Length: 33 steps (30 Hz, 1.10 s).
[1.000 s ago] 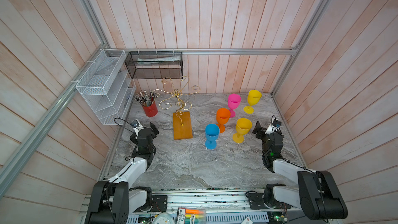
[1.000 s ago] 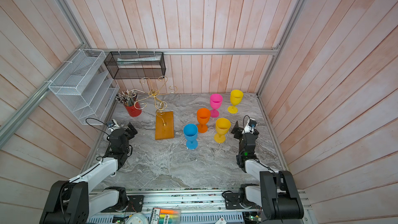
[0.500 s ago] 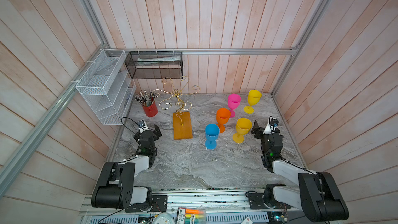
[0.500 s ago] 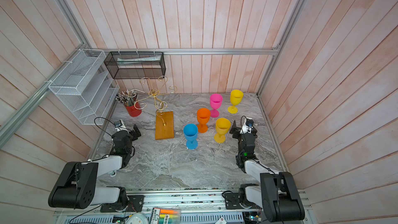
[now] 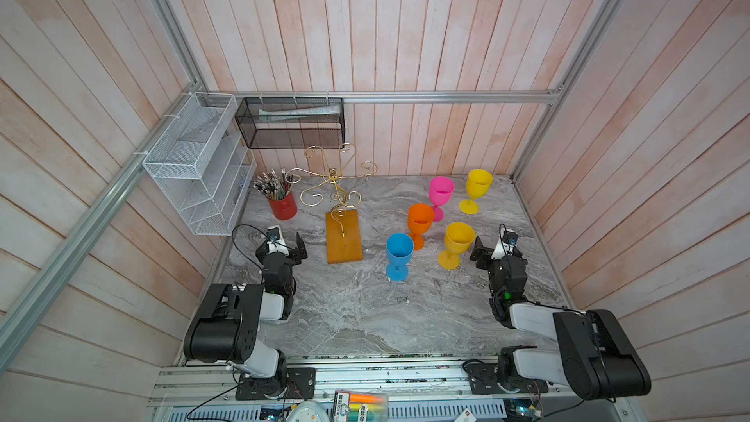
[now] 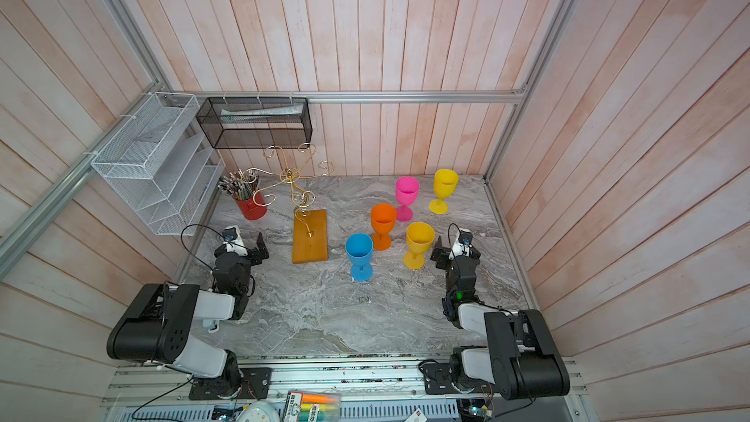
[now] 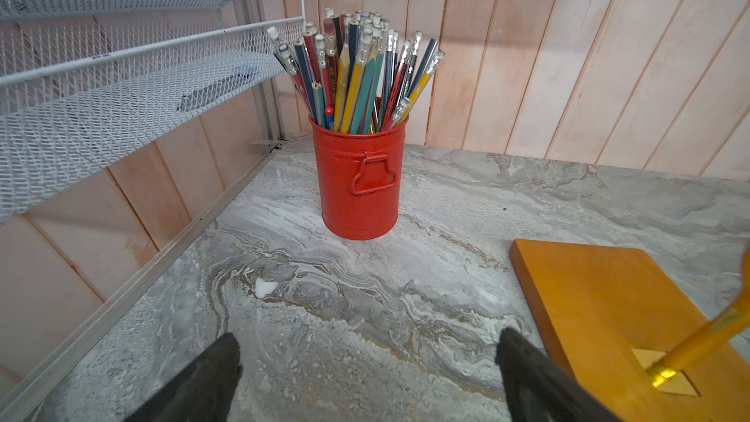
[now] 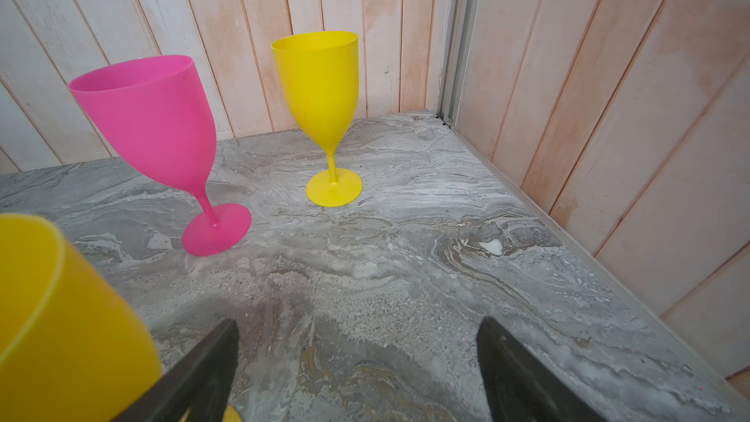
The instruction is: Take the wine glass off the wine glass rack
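Note:
The wine glass rack (image 5: 332,174), gold wire scrolls on an orange-brown wooden base (image 5: 344,237), stands left of centre in both top views, and nothing hangs from its arms. Several coloured wine glasses stand upright on the table to its right: blue (image 5: 399,249), orange (image 5: 420,217), amber (image 5: 458,237), pink (image 8: 162,123) and yellow (image 8: 320,83). My left gripper (image 5: 283,251) is open and empty just left of the base (image 7: 600,298). My right gripper (image 5: 499,255) is open and empty just right of the amber glass (image 8: 61,318).
A red tin of pencils (image 7: 359,180) stands behind my left gripper (image 7: 367,359). A white mesh shelf (image 5: 195,164) and a black mesh basket (image 5: 290,123) hang on the walls. Wall rails close off both sides; bare marble lies under my right gripper (image 8: 357,351).
The left arm has folded back toward its mount while its gripper stayed low beside the rack's base. The right arm has barely moved. Both grippers stay open.

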### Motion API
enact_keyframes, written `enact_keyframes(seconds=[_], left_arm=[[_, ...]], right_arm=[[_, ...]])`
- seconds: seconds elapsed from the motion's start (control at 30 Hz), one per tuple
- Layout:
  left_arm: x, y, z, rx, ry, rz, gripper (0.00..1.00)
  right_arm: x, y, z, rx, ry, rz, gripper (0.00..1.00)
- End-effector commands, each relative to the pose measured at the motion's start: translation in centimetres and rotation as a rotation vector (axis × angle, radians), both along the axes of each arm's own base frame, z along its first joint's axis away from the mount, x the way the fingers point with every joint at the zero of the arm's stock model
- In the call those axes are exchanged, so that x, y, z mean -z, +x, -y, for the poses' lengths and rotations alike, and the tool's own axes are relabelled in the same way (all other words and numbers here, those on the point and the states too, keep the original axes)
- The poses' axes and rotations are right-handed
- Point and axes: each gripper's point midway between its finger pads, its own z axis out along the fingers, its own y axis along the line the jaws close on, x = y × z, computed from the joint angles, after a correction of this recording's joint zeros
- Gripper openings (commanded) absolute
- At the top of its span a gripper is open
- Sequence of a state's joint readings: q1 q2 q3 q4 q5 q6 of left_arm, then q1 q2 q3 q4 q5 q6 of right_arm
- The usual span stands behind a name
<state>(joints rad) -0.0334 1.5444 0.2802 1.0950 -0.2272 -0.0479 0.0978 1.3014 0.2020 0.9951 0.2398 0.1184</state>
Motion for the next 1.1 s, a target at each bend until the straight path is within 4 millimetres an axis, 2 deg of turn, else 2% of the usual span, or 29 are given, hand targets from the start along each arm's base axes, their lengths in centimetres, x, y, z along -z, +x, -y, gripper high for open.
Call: enact_keyframes(seconds=[0.0,0.07,0.23,0.5,0.73,1.07], left_arm=[[-0.9,0.2,0.3,0.035,0.003,0.043,1.0],[-0.8,0.2,0.3,0.036,0.003,0.035,1.0],[-0.8,0.2,0.3,0.037,-0.001,0.035,1.0],[-0.8,0.2,0.3,0.037,0.001,0.035,1.0],[-0.8,0.2,0.3,0.038,0.0,0.035,1.0],[-0.8,0.3,0.4,0.042,-0.002,0.035,1.0]], right_arm=[[-1.0,0.5,-0.1,0.003,-0.009,0.024,0.92],[-0.9,0.7,-0.2,-0.002,-0.008,0.02,0.92],[0.0,2.5,-0.5,-0.025,-0.018,-0.051,0.88],[-0.7,1.2,-0.3,-0.022,-0.005,0.002,0.89],[-0.4,1.4,1.2,-0.019,0.076,-0.003,0.89],[-0.3,1.3,1.6,-0.046,0.085,-0.003,0.89]])
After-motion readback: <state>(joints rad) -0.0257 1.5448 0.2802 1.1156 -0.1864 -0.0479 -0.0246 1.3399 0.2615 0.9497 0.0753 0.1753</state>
